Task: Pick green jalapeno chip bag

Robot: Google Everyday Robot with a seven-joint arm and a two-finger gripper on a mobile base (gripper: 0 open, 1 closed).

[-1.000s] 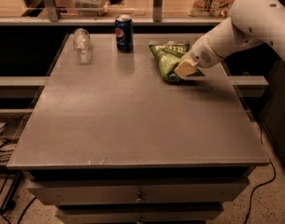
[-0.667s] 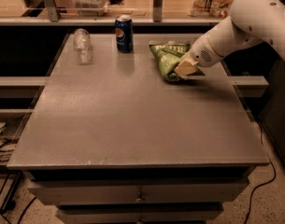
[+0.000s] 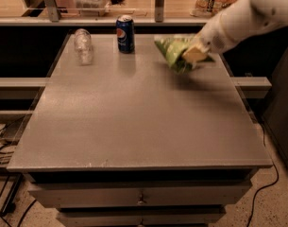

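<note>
Camera view shows you, along the grey tabletop's (image 3: 134, 126) far edge, a clear plastic bottle (image 3: 83, 46), an upright blue soda can (image 3: 125, 33), then the crinkly green jalapeno chip bag (image 3: 170, 50) pinched in the tan gripper's (image 3: 195, 56) fingers near the far-right corner.

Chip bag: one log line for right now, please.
gripper: at table's far right, shut on bag | bag: seemingly raised off table | can: upright, left of bag
</note>
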